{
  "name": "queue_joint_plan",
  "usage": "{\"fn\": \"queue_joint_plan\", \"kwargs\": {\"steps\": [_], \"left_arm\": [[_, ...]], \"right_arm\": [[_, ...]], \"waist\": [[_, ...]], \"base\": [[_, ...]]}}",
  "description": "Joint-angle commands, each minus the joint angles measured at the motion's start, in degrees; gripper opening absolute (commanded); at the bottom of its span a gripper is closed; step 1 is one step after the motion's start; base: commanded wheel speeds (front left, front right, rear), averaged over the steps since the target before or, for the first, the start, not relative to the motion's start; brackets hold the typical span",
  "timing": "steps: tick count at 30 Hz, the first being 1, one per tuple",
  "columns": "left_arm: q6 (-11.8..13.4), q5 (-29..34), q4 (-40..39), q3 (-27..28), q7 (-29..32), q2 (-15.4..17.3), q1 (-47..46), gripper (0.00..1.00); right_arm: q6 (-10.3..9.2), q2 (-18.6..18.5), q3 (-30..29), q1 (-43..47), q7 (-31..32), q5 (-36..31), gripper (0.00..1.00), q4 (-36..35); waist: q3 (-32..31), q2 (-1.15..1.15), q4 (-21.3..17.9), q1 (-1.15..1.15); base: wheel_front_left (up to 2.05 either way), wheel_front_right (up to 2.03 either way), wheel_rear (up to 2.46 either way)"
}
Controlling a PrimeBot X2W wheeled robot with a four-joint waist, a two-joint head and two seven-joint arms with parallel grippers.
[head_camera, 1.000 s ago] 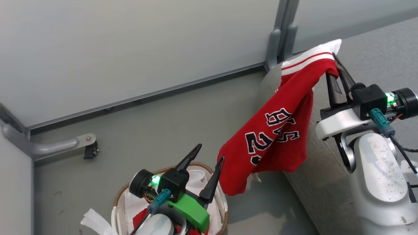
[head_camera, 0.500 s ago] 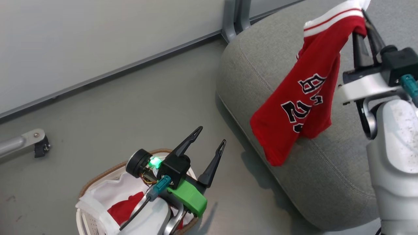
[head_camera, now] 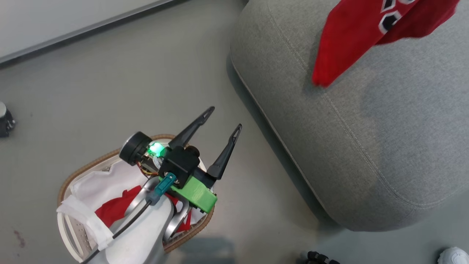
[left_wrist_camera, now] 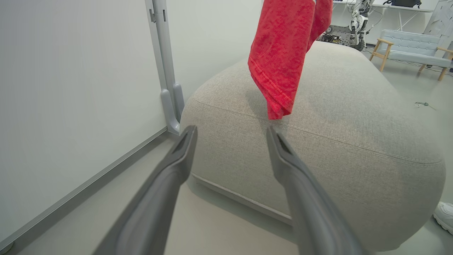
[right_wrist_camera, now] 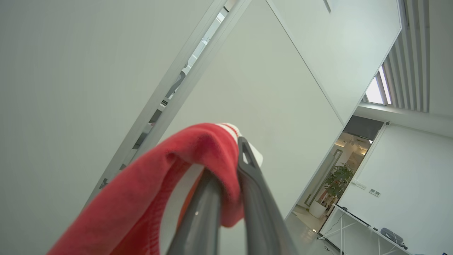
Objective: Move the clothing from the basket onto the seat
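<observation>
The right pincer (right_wrist_camera: pixel 228 163) is clenched on a fold of the red jersey (right_wrist_camera: pixel 170 170); in the right wrist view the cloth bunches over and between its two dark fingers, a white-striped edge showing at the top, and the rest trails down and to the left. In the head view the jersey (head_camera: pixel 351 33) hangs from the upper right over the grey seat (head_camera: pixel 348 139), part of its black-and-white lettering visible at the top edge; its lowest corner points down toward the cushion and casts a shadow there, but I cannot tell whether it touches the fabric. The left wrist view shows the same garment (left_wrist_camera: pixel 279 53) dangling above the rounded corner of the seat (left_wrist_camera: pixel 336 117), its hem near the stitched seam.

The left pincer (head_camera: pixel 225 117) is released, fingers spread wide and holding nothing; it hovers above the basket (head_camera: pixel 88 167), which stands on the floor (head_camera: pixel 128 73) near the seat but apart from it. In its own view the left pincer (left_wrist_camera: pixel 230 130) points at the cushion's front. The second red garment (head_camera: pixel 113 209) lies in the basket on the white liner (head_camera: pixel 91 187), partly hidden by the left arm. A white shoe (head_camera: pixel 454 255) shows on the floor at the lower right, just beside the seat.
</observation>
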Motion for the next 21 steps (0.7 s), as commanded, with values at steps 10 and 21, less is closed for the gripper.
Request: {"fn": "queue_joint_plan", "kwargs": {"steps": [10, 21], "left_arm": [[-0.2, 1.9, -2.5, 0.3, 0.0, 2.1, -5.8, 1.0], [-0.1, 2.2, -3.7, 1.8, 0.0, 3.2, -7.4, 1.0]], "right_arm": [[-0.08, -3.9, -8.9, -5.3, 0.3, -1.2, 0.0, 7.5], [-0.08, 3.1, -14.8, 4.3, -1.5, -5.6, 0.0, 19.8]], "waist": [[14.6, 0.0, 6.0, 0.0], [20.1, 0.0, 8.7, 0.0]], "base": [[0.0, 0.0, 0.0], [0.0, 0.0, 0.0]]}}
